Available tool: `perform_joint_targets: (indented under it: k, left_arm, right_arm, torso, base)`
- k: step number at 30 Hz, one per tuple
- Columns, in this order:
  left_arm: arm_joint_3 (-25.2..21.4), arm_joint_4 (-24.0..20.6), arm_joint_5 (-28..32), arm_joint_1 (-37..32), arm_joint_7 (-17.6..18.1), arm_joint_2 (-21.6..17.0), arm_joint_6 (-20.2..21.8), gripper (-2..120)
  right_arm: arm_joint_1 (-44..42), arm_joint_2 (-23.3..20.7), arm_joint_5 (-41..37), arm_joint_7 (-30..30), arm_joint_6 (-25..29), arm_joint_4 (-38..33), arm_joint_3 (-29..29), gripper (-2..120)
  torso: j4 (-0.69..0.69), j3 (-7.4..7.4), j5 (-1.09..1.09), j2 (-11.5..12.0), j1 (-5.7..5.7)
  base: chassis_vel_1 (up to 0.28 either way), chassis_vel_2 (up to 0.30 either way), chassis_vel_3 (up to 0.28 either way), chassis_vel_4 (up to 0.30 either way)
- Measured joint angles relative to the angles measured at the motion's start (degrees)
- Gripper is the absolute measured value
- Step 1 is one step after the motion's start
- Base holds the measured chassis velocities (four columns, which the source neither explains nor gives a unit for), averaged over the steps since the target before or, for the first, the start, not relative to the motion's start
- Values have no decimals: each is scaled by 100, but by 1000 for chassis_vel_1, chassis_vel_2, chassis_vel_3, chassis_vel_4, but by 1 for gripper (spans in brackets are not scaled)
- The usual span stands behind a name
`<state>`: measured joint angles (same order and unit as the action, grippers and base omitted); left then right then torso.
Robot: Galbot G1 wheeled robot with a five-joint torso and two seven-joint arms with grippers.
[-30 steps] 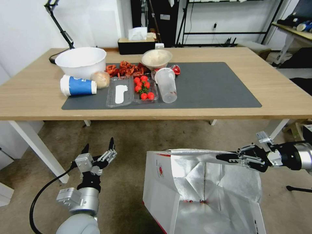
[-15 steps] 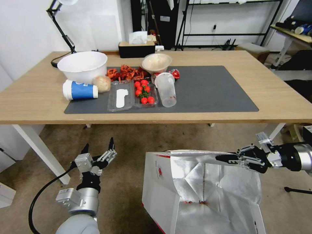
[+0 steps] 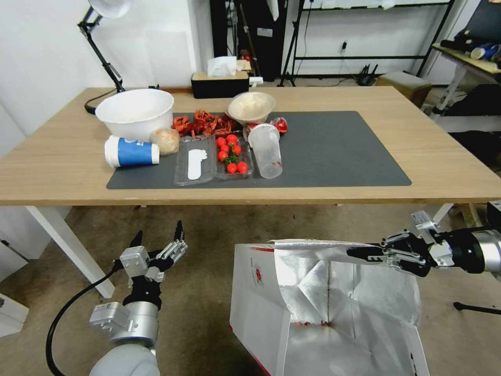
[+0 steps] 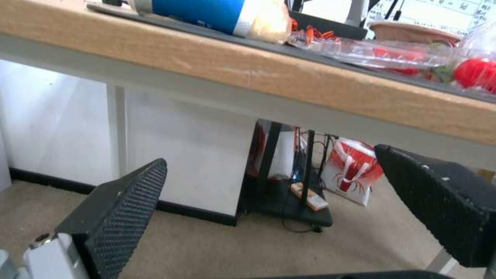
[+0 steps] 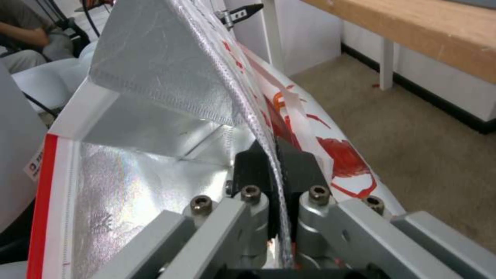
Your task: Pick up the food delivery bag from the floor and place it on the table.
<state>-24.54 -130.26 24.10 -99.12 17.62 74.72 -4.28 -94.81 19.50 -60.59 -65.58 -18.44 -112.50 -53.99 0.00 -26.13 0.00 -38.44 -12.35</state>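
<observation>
The food delivery bag [image 3: 313,297], white with a red edge and silver foil lining, gapes open in front of the table [image 3: 449,167]; its bottom is cut off at the picture's lower edge. My right gripper [image 3: 361,254] is shut on the bag's far top rim. In the right wrist view the right gripper [image 5: 274,162] clamps that thin foil rim of the bag [image 5: 155,77]. My left gripper [image 3: 159,236] hangs open left of the bag over the floor [image 3: 209,224]. In the left wrist view the left gripper [image 4: 274,186] faces the table's front edge [image 4: 248,73] from below.
On and beside the left half of the dark mat [image 3: 339,146] lie a white bowl [image 3: 134,109], a tipped blue cup [image 3: 130,151], a tomato tray [image 3: 232,154] and a clear cup [image 3: 266,143]. White table legs [image 3: 68,245] stand at the left. Another red-and-white bag [image 4: 356,174] sits beyond the table.
The table has slid down a little in the picture, so the camera has moved. Both grippers and the bag keep their places in the picture.
</observation>
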Motion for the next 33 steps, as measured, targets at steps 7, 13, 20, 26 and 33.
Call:
perform_joint_targets:
  k: [7, 13, 20, 26, 33]
  left_arm:
    - [2, 10, -9, 9, 9, -2, 4, 100]
    - [7, 19, -15, 10, 12, -3, 6, 100]
    - [9, 20, -17, 15, 17, -4, 7, 100]
    - [8, 20, -20, 15, 21, -6, 9, 100]
    - [12, 20, -23, 10, 21, -3, 14, 100]
  right_arm:
    - [6, 5, 4, 0, 3, 7, 7, 0]
    - [17, -12, 4, 2, 4, 10, 9, 0]
    - [20, -22, 1, 3, 4, 5, 10, 0]
    - [22, -22, 0, 2, 5, 4, 13, 0]
    - [25, -42, -6, 2, 8, 1, 14, 0]
  torso:
    - [0, -100, 0, -170, -70]
    - [0, -182, 0, -310, -127]
    - [0, -281, 0, -479, -197]
    - [0, -383, 0, -655, -271]
    - [0, -485, 0, -832, -346]
  base:
    - [0, 0, 0, 0]
    - [0, 0, 0, 0]
    - [0, 0, 0, 0]
    - [0, 0, 0, 0]
    - [0, 0, 0, 0]
